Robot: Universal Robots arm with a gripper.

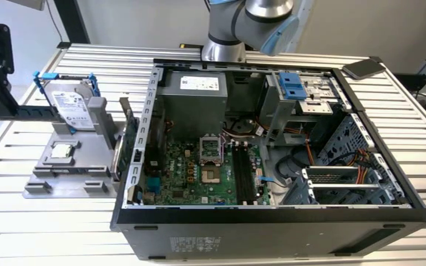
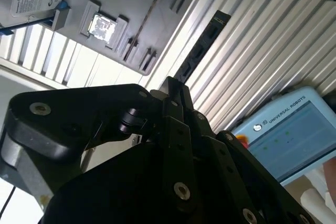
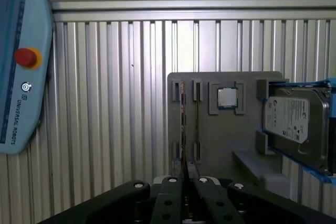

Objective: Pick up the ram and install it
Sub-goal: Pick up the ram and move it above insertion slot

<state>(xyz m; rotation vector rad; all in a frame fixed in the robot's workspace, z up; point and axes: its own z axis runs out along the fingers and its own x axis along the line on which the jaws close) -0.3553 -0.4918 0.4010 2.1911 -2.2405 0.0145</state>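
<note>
Second wrist view shows the end effector (image 2: pixel 176 90) pressed together on the ram (image 2: pixel 203 45), pinching the thin stick on edge. In the first wrist view it hangs over the grey holder (image 3: pixel 226 140) on the counter (image 3: pixel 105 103), beside the hard drive (image 3: pixel 294 121). Pick-up looks done and installing is not: in the exterior view the black slots (image 1: pixel 244 173) inside the computer case (image 1: pixel 272 219) lie well apart. Seating it calls for squaring the stick's edge to a slot.
</note>
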